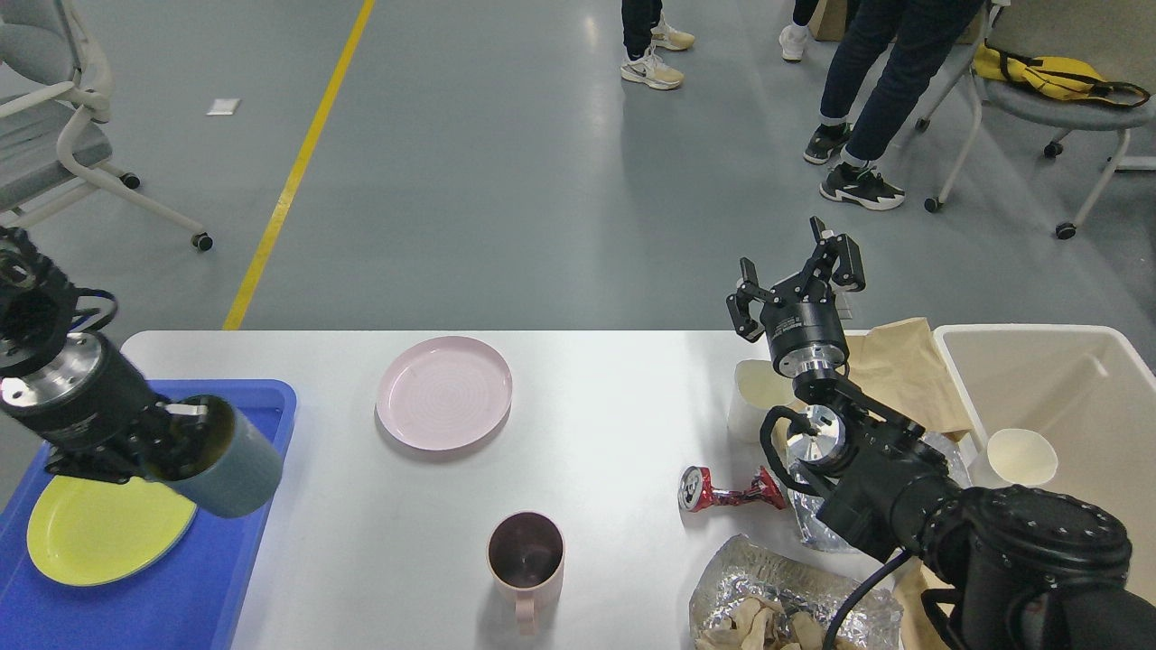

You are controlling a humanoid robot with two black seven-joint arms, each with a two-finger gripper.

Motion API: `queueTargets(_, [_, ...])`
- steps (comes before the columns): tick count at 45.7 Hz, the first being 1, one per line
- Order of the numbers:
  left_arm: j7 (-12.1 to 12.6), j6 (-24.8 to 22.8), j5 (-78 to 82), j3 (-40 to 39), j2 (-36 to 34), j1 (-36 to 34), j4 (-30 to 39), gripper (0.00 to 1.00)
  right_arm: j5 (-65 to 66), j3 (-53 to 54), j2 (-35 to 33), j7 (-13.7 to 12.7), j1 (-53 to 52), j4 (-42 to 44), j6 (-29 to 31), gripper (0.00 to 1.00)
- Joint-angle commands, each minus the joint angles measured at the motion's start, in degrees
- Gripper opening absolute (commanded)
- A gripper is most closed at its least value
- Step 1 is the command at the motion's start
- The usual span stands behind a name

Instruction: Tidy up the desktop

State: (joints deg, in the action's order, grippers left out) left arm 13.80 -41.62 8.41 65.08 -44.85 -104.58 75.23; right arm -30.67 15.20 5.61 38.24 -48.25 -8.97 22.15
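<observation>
The white desktop (614,424) holds a pink plate (444,392), a pink mug (526,555) and a crushed red can (727,492). My left gripper (176,438) is shut on a dark grey cup (226,460), holding it tilted above the blue tray (217,578), just right of the yellow plate (99,533). My right gripper (795,271) is raised over the table's far right edge, fingers spread open and holding nothing.
A beige bin (1075,388) at the right holds a white paper cup (1020,456). Another white cup (754,397), brown paper (903,370) and crumpled foil (786,605) lie by my right arm. People and chairs stand beyond the table.
</observation>
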Motion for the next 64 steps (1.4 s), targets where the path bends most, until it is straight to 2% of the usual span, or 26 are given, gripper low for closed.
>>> queueTargets(1, [-0.1, 4.2, 0.6, -0.3, -2.0, 7.5, -6.2, 0.01, 0.0, 0.0, 0.0, 0.0, 0.0, 0.0, 0.0, 1.0])
queueTargets(6, [-0.2, 7.5, 0.6, -0.5, -2.3, 13.8, -10.4, 0.01, 0.0, -0.1, -0.1, 0.0, 0.0, 0.0, 0.0, 1.0])
queueTargets(12, [-0.2, 12.4, 0.6, -1.7, -2.4, 20.0, -12.0, 0.01, 0.0, 0.0, -0.1, 0.0, 0.0, 0.0, 0.0, 1.0])
queueTargets(19, [-0.2, 18.8, 0.7, -1.6, -2.4, 25.5, -14.0, 0.02, 0.0, 0.0, 0.0, 0.0, 0.0, 0.0, 0.0, 1.0])
queueTargets(23, [-0.2, 20.9, 0.7, -1.6, -2.4, 28.0, -15.9, 0.02, 0.0, 0.0, -0.1, 0.0, 0.0, 0.0, 0.0, 1.0])
queueTargets(50, [-0.2, 21.4, 0.9, -0.3, -2.1, 38.7, -22.8, 0.02, 0.0, 0.0, -0.1, 0.0, 0.0, 0.0, 0.0, 1.0])
queueTargets(64, [-1.1, 21.4, 0.9, -0.4, -2.1, 40.4, -25.5, 0.04, 0.0, -0.1, -0.1, 0.0, 0.0, 0.0, 0.0, 1.0])
